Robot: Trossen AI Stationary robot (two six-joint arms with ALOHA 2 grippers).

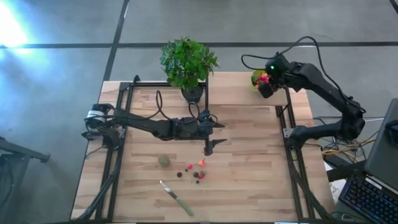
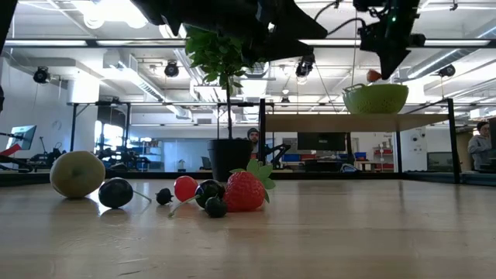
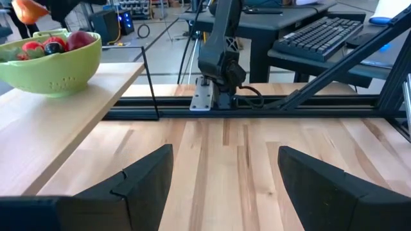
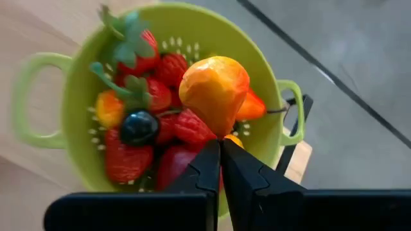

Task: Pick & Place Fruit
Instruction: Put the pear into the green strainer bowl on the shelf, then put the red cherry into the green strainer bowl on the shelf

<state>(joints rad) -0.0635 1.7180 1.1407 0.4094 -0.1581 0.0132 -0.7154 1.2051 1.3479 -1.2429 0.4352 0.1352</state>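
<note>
My right gripper [image 4: 220, 146] is shut on an orange-yellow fruit [image 4: 214, 90] above the lime-green bowl [image 4: 77, 83], which holds strawberries and a dark berry. In the high view this gripper [image 1: 266, 86] hangs over the bowl [image 1: 256, 77] at the far right. On the table's near middle lie more fruit: a dull-green ball [image 2: 77, 173], dark berries [image 2: 116, 192], a red cherry [image 2: 185, 187] and a strawberry [image 2: 244, 191]. My left gripper [image 1: 214, 135] hovers open over the middle of the table, just beyond them. Nothing is between its fingers [image 3: 225, 186]. My right gripper pinches the orange-yellow fruit by its near end [image 4: 221, 133], between the very tips of the two shut fingers. The fingers slant down from above. The fruit sticks out beyond the tips, lifted clear above the fruit in the bowl.
The bowl [image 2: 376, 98] stands on a raised wooden shelf [image 2: 349, 122] along the table's far edge. A potted plant [image 1: 188, 62] stands at the far middle. A green-handled knife [image 1: 176, 198] lies near the front edge. Black frame rails [image 1: 292, 155] run along both sides.
</note>
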